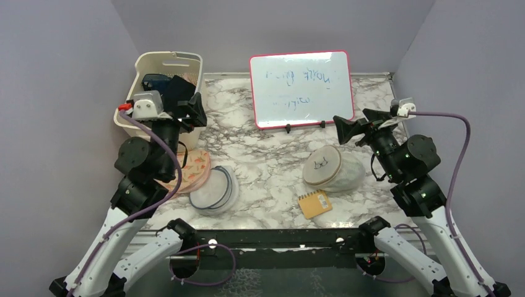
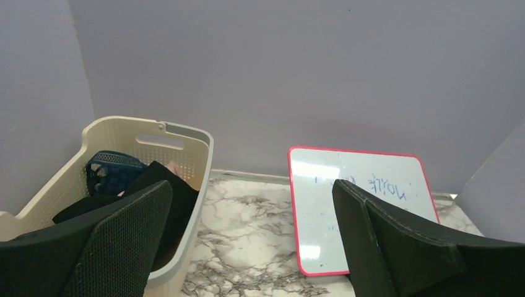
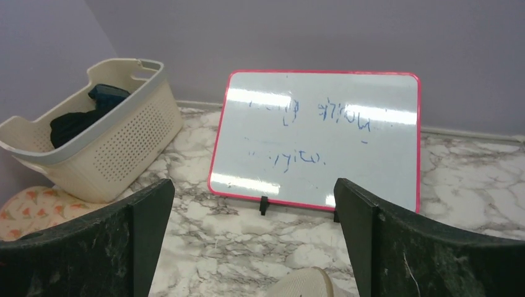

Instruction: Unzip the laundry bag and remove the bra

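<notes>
Hovering well above the table (image 1: 266,158), both arms empty-handed. Left gripper (image 2: 254,204): jaws spread wide, nothing between them, pointed toward the basket (image 2: 186,148) at rear left. Right gripper (image 3: 254,198): jaws likewise wide apart, nothing held, facing the whiteboard (image 3: 316,136).

Laundry bag (image 1: 331,167) lies on the table, front right of centre. It is tipped so its tan round top faces up and leftward, and the mesh body bulges out to the right. It sits just beyond a small yellow notepad (image 1: 314,203), near the right gripper and well apart from the left. Only a sliver of its top shows in the right wrist view.

Handling, judged: light and soft. The mesh should crumple under a pinch, and the bag will likely slide on the smooth marble. Zip and pull tab cannot be made out in any view. Plan: one gripper pins the firmer rim of the tan top while the other takes the tab, once found along the seam.
</notes>
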